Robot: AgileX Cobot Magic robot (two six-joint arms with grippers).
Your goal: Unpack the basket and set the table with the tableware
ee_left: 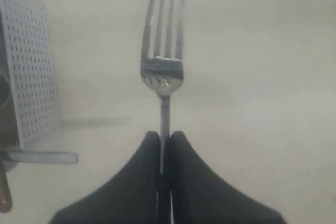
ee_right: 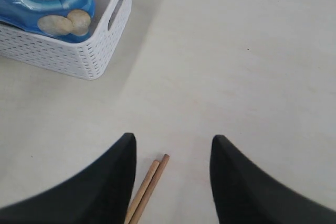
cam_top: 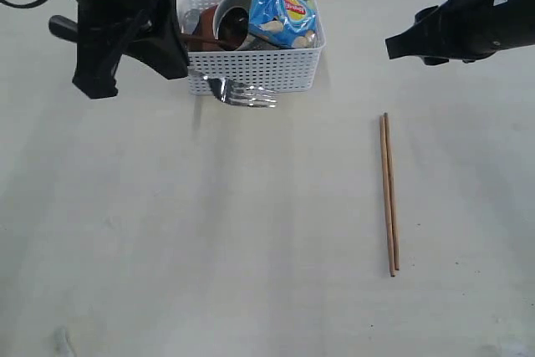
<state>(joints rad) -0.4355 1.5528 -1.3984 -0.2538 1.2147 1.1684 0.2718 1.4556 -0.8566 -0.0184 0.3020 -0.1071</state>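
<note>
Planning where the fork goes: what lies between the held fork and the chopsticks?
Nothing: in the exterior view only bare table separates the fork, clamped in the left gripper, from the chopsticks.

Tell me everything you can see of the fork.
The fork is shiny steel, with four straight tines and a slim handle. The black left claw is shut on that handle, tines pointing away from it. It sits roughly level just in front of the basket; it is held well clear of the table.
</note>
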